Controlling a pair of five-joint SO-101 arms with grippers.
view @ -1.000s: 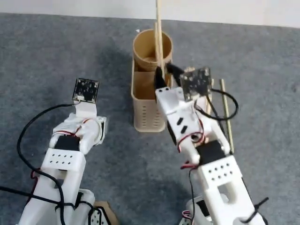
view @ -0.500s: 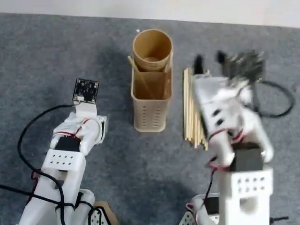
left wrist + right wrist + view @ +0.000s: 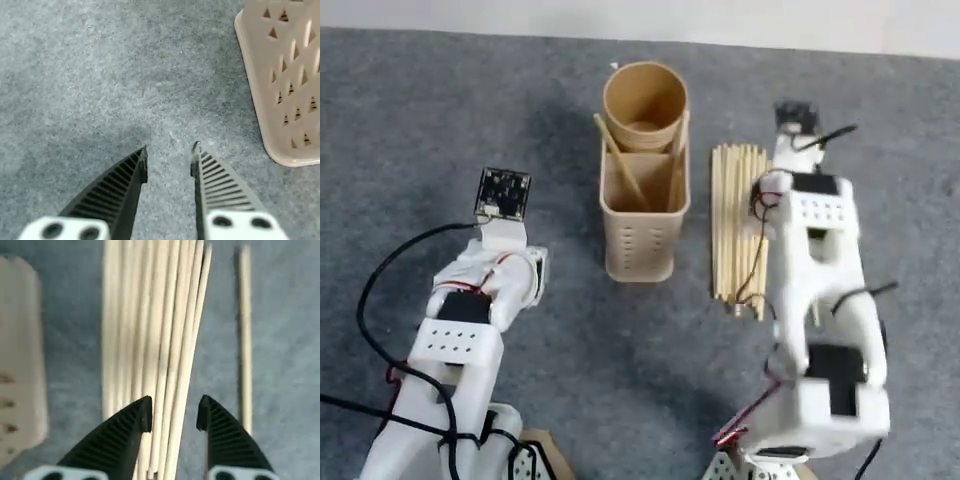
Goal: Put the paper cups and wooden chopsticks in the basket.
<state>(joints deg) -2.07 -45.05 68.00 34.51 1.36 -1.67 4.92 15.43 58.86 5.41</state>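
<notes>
A tan paper cup (image 3: 644,104) stands in the far compartment of the beige basket (image 3: 636,248). Two wooden chopsticks (image 3: 621,168) lean in the near compartment. A bundle of chopsticks (image 3: 733,228) lies on the grey mat just right of the basket. The right arm (image 3: 812,232) hangs over that bundle. My right gripper (image 3: 174,414) is open, its tips straddling the bundle (image 3: 150,330), with nothing held. One stray chopstick (image 3: 244,330) lies apart from the rest. My left gripper (image 3: 169,156) is open and empty above bare mat, the basket (image 3: 285,85) beside it.
The left arm (image 3: 485,270) rests left of the basket with open mat between them. The mat's far edge meets a pale surface (image 3: 820,25) behind the cup. Cables trail from both arms near the front edge.
The right gripper held a chopstick upright over the basket, let it go into the near compartment, then swung right over the bundle on the mat. The left arm stayed still.
</notes>
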